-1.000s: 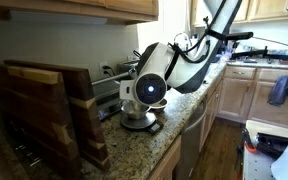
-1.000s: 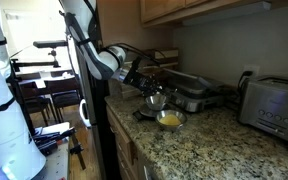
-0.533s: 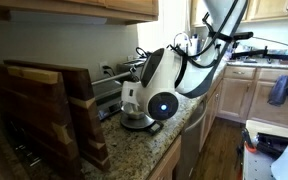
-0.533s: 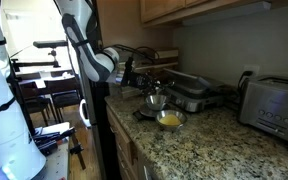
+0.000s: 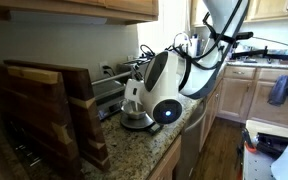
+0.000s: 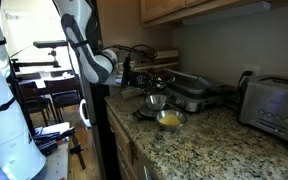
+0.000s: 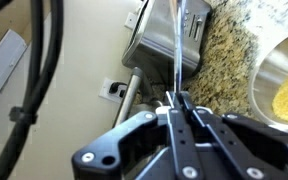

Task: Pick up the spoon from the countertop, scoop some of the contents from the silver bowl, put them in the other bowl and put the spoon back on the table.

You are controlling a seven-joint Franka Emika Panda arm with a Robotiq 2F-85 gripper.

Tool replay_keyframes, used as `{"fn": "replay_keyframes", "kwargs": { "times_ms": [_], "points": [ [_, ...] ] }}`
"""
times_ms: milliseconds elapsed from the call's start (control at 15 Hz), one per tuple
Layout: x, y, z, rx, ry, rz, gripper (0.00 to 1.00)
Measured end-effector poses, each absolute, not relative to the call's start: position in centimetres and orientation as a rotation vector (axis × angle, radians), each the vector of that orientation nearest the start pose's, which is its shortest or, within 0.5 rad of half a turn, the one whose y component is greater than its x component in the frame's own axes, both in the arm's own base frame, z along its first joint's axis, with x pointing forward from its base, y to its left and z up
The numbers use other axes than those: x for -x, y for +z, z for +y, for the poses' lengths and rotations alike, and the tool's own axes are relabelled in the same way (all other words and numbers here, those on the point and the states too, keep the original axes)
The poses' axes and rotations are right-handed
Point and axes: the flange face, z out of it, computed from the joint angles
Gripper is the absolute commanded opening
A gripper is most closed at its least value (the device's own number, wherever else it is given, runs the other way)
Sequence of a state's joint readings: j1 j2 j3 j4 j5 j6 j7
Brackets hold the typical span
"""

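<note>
In the wrist view my gripper (image 7: 177, 100) is shut on the thin pale handle of the spoon (image 7: 174, 50), which points away towards the toaster. A bowl with yellow contents (image 7: 284, 90) shows at the right edge. In an exterior view the gripper (image 6: 136, 78) hangs above the silver bowl (image 6: 156, 100), by the grill press. The other bowl (image 6: 170, 120), with yellow contents, sits in front of the silver one. The spoon's head is too small to make out. In an exterior view the arm's wrist (image 5: 162, 100) hides most of the bowls (image 5: 136, 121).
A steel toaster (image 6: 274, 108) stands at the right of the granite counter (image 6: 214, 150), and a dark grill press (image 6: 194, 95) stands behind the bowls. Wooden boards (image 5: 44, 110) stand at the near end. A wall socket (image 7: 112, 88) and upper cabinets (image 6: 204, 10) are close.
The wrist has swung lower and turned. The bowls have not moved.
</note>
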State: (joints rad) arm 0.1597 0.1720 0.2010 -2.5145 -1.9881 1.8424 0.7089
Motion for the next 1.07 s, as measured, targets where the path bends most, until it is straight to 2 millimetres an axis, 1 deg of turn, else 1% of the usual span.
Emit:
{"fn": "replay_keyframes", "kwargs": {
  "times_ms": [200,400,533,733,867,1067],
  "points": [
    [-45.3,23.1,9.2,-1.376,0.302,1.021,0.03],
    [-46.1,23.3,8.7,-1.435,0.274,1.085,0.02],
    [-47.1,24.1,8.4,-1.48,0.247,1.116,0.03],
    [-49.1,26.2,7.6,-1.567,0.189,1.129,0.03],
    [-50.3,27.4,6.7,-1.622,0.123,1.127,0.03],
    [-51.8,28.8,4.9,-1.731,0.003,1.108,0.03]
  ]
}}
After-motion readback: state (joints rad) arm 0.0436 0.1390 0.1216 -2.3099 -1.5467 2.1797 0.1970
